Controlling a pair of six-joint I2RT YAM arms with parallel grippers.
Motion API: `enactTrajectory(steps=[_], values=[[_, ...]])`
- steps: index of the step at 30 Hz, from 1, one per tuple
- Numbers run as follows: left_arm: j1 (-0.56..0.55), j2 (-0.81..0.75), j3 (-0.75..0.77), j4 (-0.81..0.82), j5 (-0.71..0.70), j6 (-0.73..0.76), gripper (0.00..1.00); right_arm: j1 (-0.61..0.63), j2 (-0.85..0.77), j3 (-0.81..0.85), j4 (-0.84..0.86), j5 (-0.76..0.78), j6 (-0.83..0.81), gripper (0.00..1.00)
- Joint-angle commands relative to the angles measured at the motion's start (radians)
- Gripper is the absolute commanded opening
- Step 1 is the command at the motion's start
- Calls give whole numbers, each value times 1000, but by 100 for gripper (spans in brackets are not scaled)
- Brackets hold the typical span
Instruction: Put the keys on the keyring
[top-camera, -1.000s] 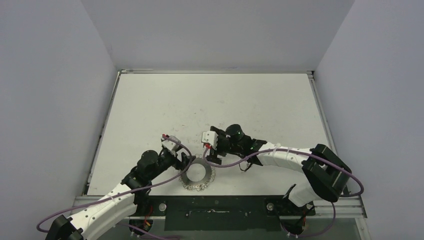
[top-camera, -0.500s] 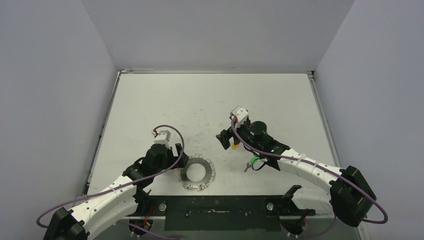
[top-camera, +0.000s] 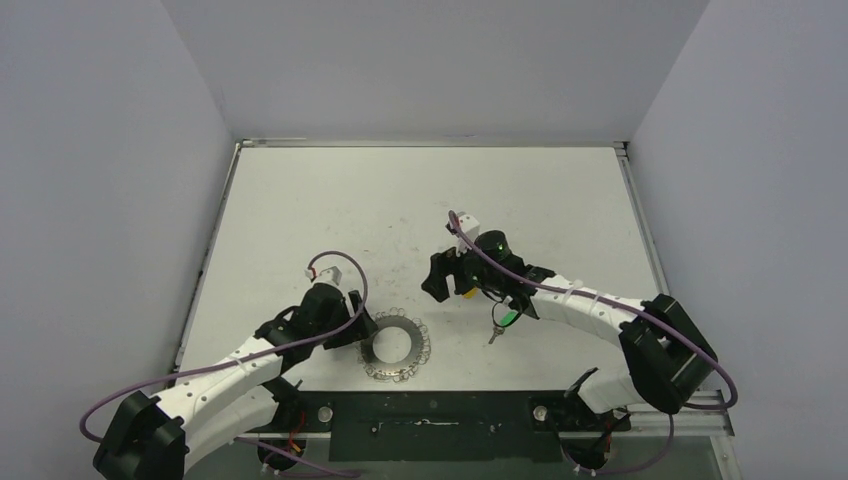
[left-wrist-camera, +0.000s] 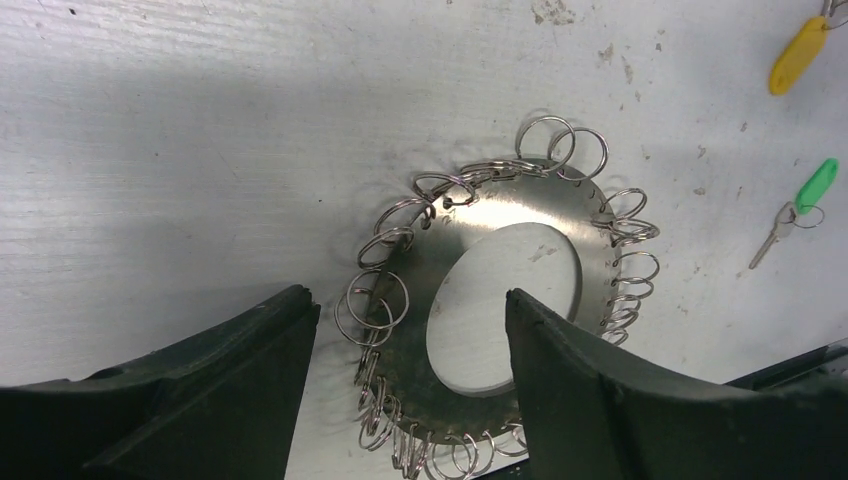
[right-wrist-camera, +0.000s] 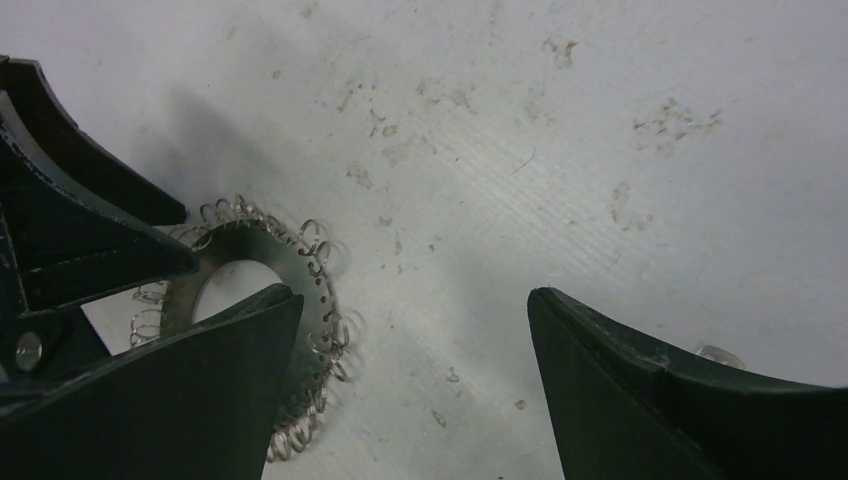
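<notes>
My left hand (top-camera: 358, 325) (left-wrist-camera: 408, 310) sits low at the left edge of the flat silver metal keyring (top-camera: 412, 352) (left-wrist-camera: 500, 200) (right-wrist-camera: 285, 260). That is the round one with a hole in the middle and little wire loops all round. The hand's two black fingers (left-wrist-camera: 200, 390) are wide apart and hold nothing. Some loops lie between them, and I cannot tell if the fingers touch the ring. The left arm (top-camera: 225, 372) bends in from the near left.

My right arm (top-camera: 585, 305) reaches from the near right across to the middle of the white table (top-camera: 330, 200), a bit farther away than the ring. My right hand (top-camera: 437, 277) (right-wrist-camera: 415, 300) is wide open too, over the table top, holding nothing.

The tiny silver yellow-headed key (top-camera: 467, 291) (left-wrist-camera: 797, 55) lies just beside the right hand. The green-headed key (top-camera: 508, 318) (left-wrist-camera: 815, 187) lies right of the ring, close by the right arm. Both keys are off the ring.
</notes>
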Motion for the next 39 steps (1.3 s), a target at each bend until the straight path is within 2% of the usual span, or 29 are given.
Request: enactTrajectory(steps=[1, 7, 14, 18, 23, 27, 36, 38, 39], values=[[7, -10, -36, 45, 44, -64, 66, 24, 59, -28, 70, -150, 139, 82], [12, -19, -42, 72, 63, -64, 56, 103, 103, -86, 110, -206, 237, 66], [14, 3, -42, 91, 63, -56, 54, 163, 137, -114, 84, -167, 293, 45], [15, 16, -37, 100, 61, -43, 53, 163, 170, -78, 33, -128, 264, 28], [17, 7, -30, 89, 52, -17, 53, 160, 209, 20, -74, -49, 171, 12], [18, -18, -24, 66, 24, 3, 53, 139, 246, 95, -102, -42, 124, 0], [23, -102, -34, 12, -17, 21, 54, 71, 265, 188, -131, -26, 73, 1], [24, -117, -35, 7, -14, 26, 57, 70, 242, 196, -171, -2, 46, 11], [24, -120, -33, 5, -7, 36, 59, 71, 229, 194, -180, 7, 38, 19]])
